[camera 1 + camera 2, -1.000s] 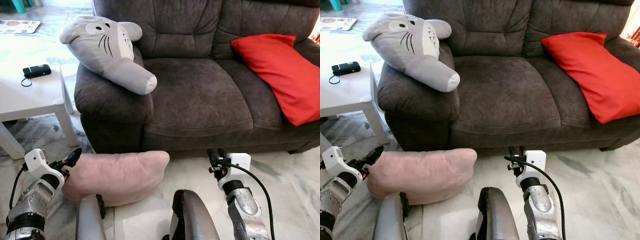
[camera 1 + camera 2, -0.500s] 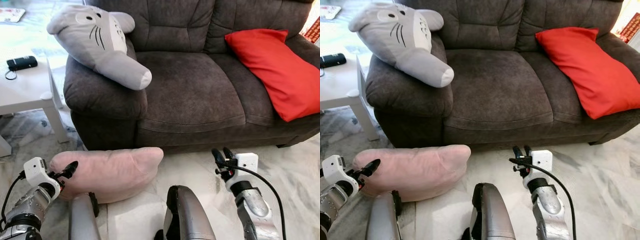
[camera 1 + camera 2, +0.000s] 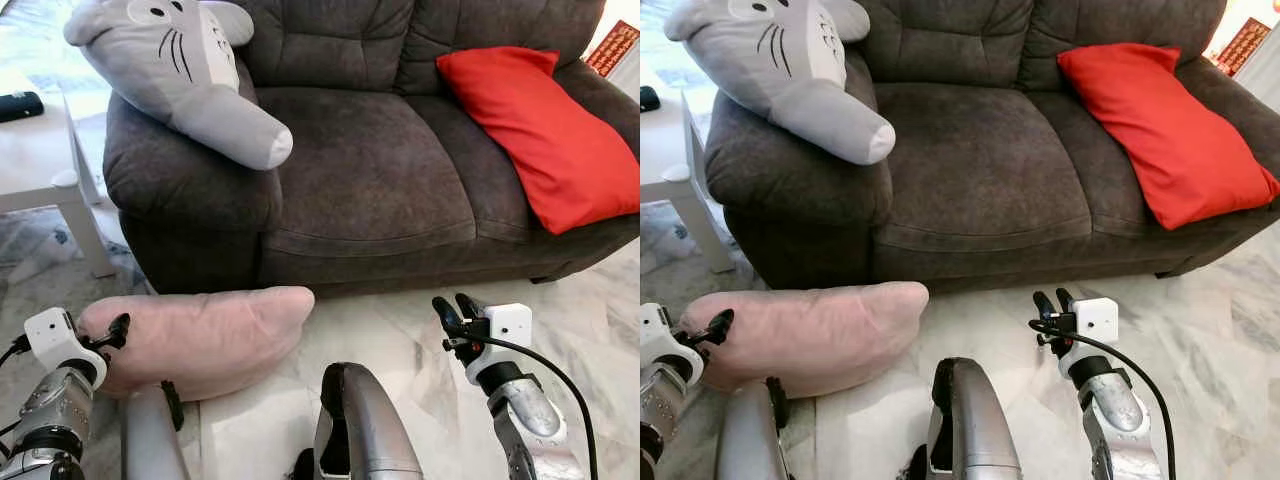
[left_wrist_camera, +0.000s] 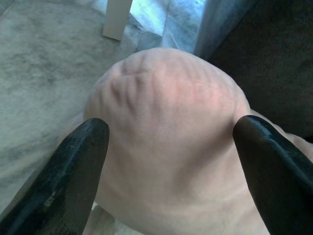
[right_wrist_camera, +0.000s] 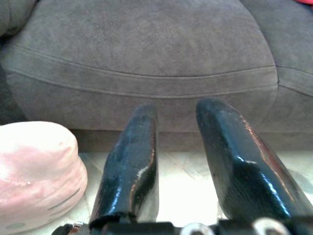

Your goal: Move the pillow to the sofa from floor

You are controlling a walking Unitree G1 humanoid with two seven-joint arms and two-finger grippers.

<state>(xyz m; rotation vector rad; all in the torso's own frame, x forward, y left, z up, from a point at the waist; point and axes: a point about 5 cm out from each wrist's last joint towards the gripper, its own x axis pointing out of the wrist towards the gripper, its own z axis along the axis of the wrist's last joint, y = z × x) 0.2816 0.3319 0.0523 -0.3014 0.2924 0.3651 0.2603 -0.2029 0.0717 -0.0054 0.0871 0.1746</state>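
Lowered since before, the left hand [image 4: 168, 161] straddles the pink pillow [image 3: 205, 335], spread wide; right hand [image 3: 455, 312] narrowly parted.

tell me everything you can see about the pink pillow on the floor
The pink pillow is long, plump and soft-looking, its smooth fabric wrinkled at one rounded end. It lies flat on the marble floor just in front of the sofa, below the armrest. The left gripper is open, its black fingers straddling that wrinkled end. The right gripper is off to the pillow's other side, apart from it.
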